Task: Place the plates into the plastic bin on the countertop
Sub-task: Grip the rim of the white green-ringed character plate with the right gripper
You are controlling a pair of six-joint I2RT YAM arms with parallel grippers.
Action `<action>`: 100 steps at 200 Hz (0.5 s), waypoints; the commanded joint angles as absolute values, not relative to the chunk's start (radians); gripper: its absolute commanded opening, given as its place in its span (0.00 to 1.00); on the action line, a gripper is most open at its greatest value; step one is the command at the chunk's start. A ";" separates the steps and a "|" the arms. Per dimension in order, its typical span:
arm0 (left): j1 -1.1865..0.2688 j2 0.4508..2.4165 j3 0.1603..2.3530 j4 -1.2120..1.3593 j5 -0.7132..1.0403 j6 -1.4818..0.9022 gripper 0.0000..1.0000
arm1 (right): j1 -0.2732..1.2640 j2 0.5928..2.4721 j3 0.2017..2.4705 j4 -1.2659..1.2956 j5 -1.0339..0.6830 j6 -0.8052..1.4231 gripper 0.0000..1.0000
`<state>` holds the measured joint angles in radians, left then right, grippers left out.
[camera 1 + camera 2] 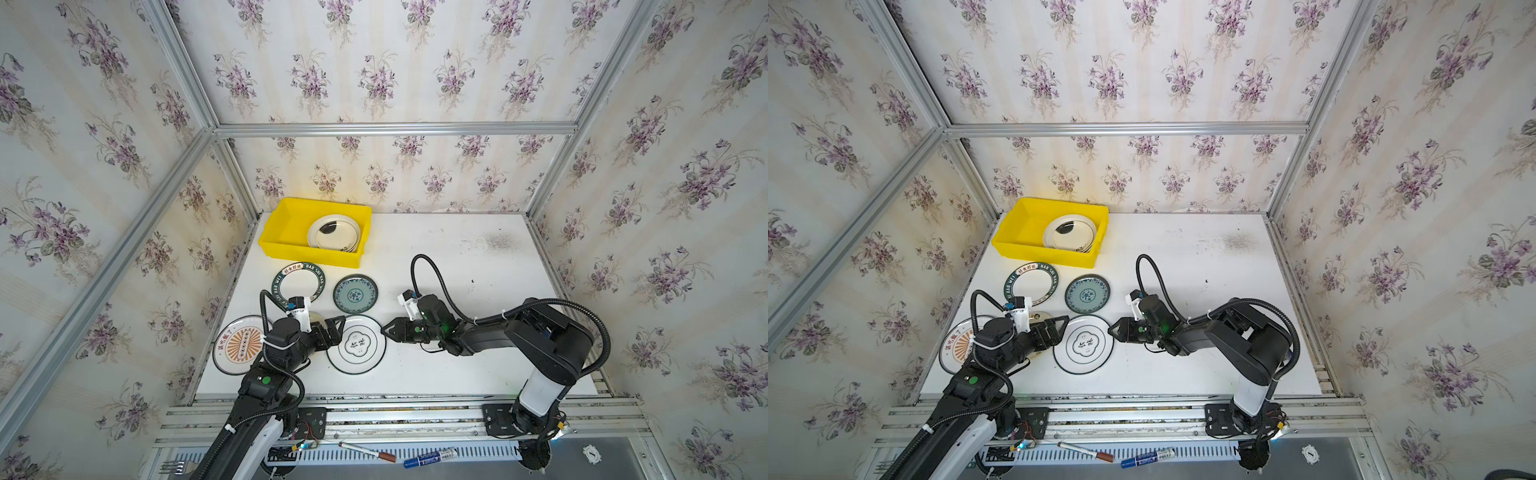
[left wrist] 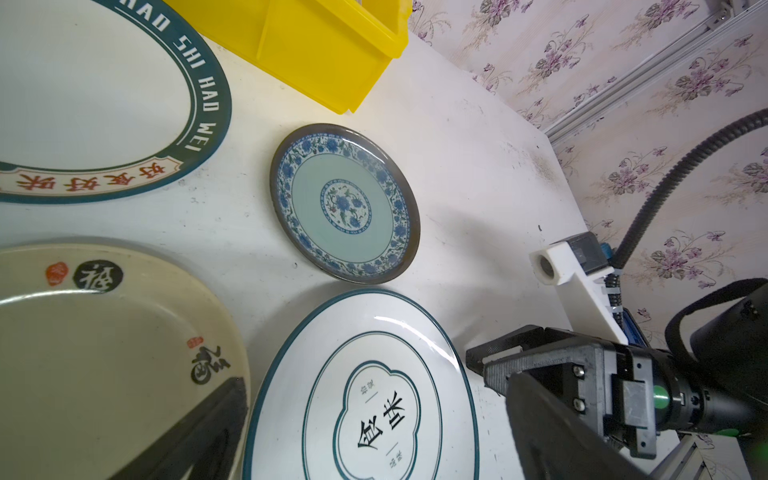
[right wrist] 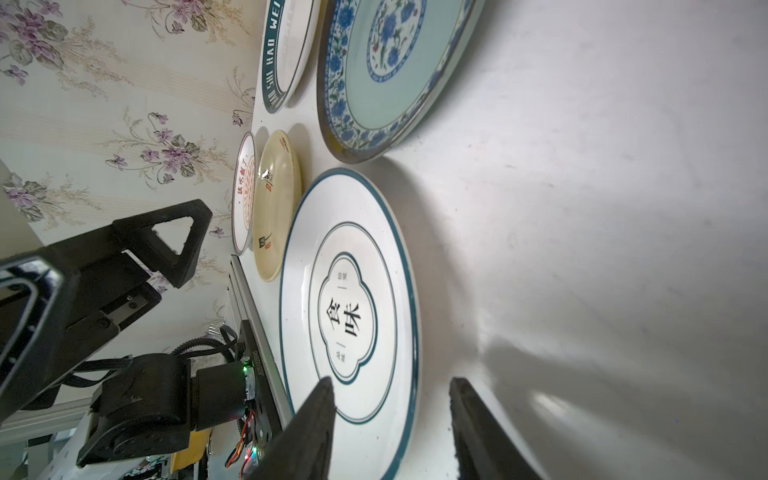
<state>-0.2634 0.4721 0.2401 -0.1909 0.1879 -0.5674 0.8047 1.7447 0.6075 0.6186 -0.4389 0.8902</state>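
obs: yellow plastic bin (image 1: pixel 308 254) sits far-left on the countertop (image 1: pixel 457 266). a stack of white plates (image 1: pixel 334 233) lies in its right half, count not readable. five more plates lie flat outside it:
- green lettered-rim plate (image 1: pixel 297 281), just near of the bin
- teal patterned plate (image 1: pixel 355 294), to its right
- white emblem plate (image 1: pixel 356 344), nearer, between the two grippers
- cream plate (image 2: pixel 104 353), mostly under the left arm
- orange sunburst plate (image 1: pixel 237 345), at the left edge

right gripper (image 3: pixel 390 415): jaws at a middling gap, set across the right rim of the emblem plate. one finger is over the plate face, the other past the rim. clear space shows between them, so no grip i can confirm.

left gripper (image 1: pixel 336 330): jaws spread wide, nothing in them, at the same plate's left rim.

judgement: step in hand is the pick of the emblem plate by its right rim.

risks:
- glazed, shallow rim: a one-edge pinch may slip, or the plate may droop once lifted.
- if a finger catches the rim instead of seating on it, the plate gets shoved left into the cream plate and the left gripper.
- route to the bin passes over the teal plate. a low carry could clip it, or the bin's near wall.
- the stack fills the bin's right half, so a tilted release could land on edge.
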 commanded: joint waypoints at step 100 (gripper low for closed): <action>-0.264 0.489 0.238 -0.156 0.166 -0.597 1.00 | 0.816 1.805 0.641 0.699 -0.435 0.891 0.29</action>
<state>-0.2634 0.4892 0.2401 -0.1867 0.1783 -0.5880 0.8143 1.8011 0.6231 0.6628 -0.4385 0.8944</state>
